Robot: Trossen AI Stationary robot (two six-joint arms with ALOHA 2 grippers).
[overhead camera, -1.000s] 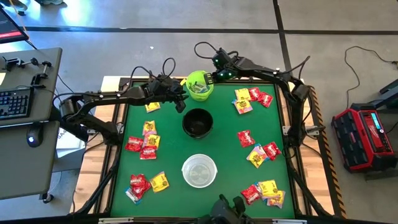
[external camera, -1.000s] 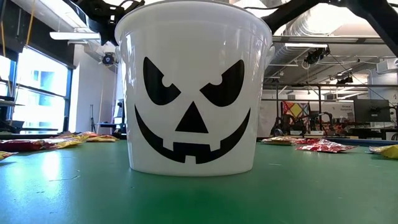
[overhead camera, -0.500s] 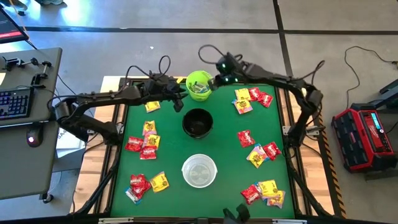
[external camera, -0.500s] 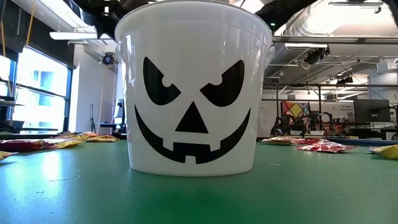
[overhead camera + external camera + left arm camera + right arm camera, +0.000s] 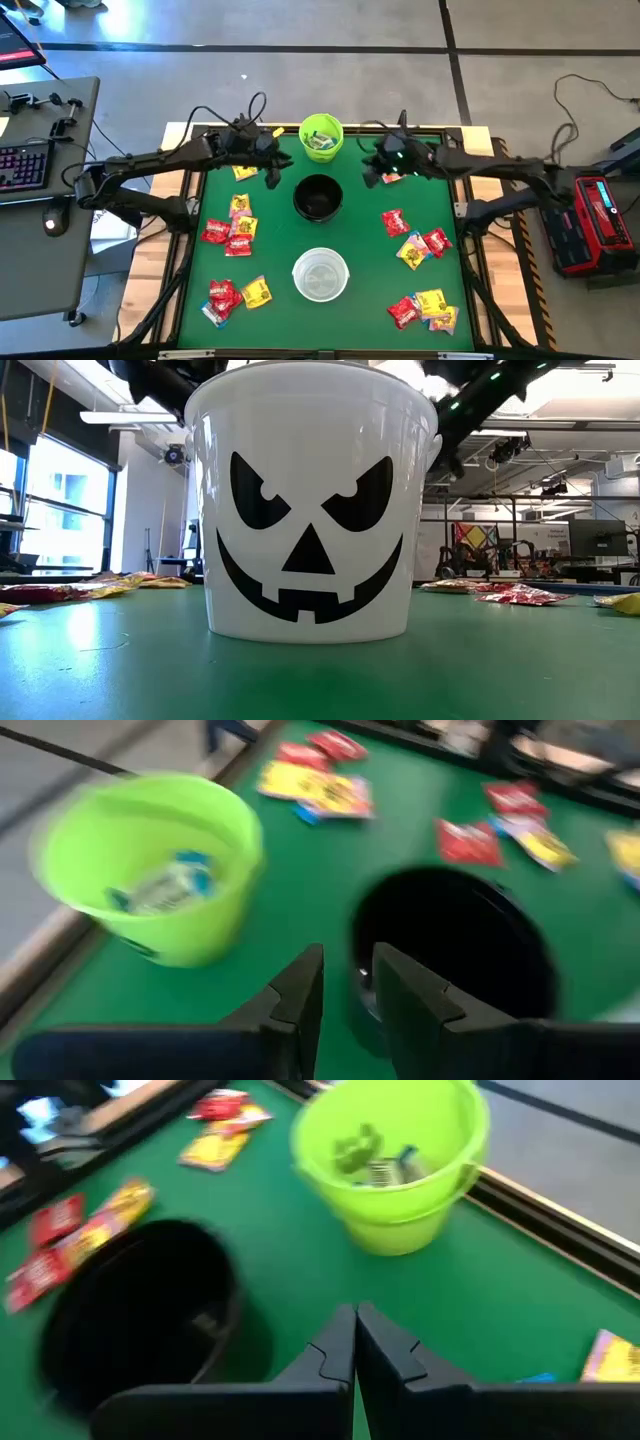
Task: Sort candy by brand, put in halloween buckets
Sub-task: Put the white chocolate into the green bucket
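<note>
Three halloween buckets stand in a row down the middle of the green table: a lime green one [image 5: 321, 137] farthest, a black one [image 5: 318, 197], and a white one [image 5: 320, 274] with a black grinning face [image 5: 310, 510]. Pale blue-white candy [image 5: 165, 885] lies in the green bucket [image 5: 395, 1160]. Red and yellow candy packets lie in heaps on the left [image 5: 232, 230] and the right [image 5: 415, 245]. My left gripper [image 5: 272, 178] hovers left of the black bucket [image 5: 455, 950], its fingers a little apart and empty. My right gripper [image 5: 370, 178] hovers right of it, shut and empty.
More candy heaps lie near the front left [image 5: 235, 296], the front right [image 5: 425, 308] and the far right [image 5: 400, 160]. One yellow packet [image 5: 243, 172] lies under the left arm. A desk with a keyboard [image 5: 25, 165] stands left of the table, and a red case [image 5: 585, 220] right of it.
My right gripper has drawn away from the green bucket, toward the table's right and near edges, and has rolled as it went. My left gripper has pulled back a little from the green bucket, toward the table's left and near edges.
</note>
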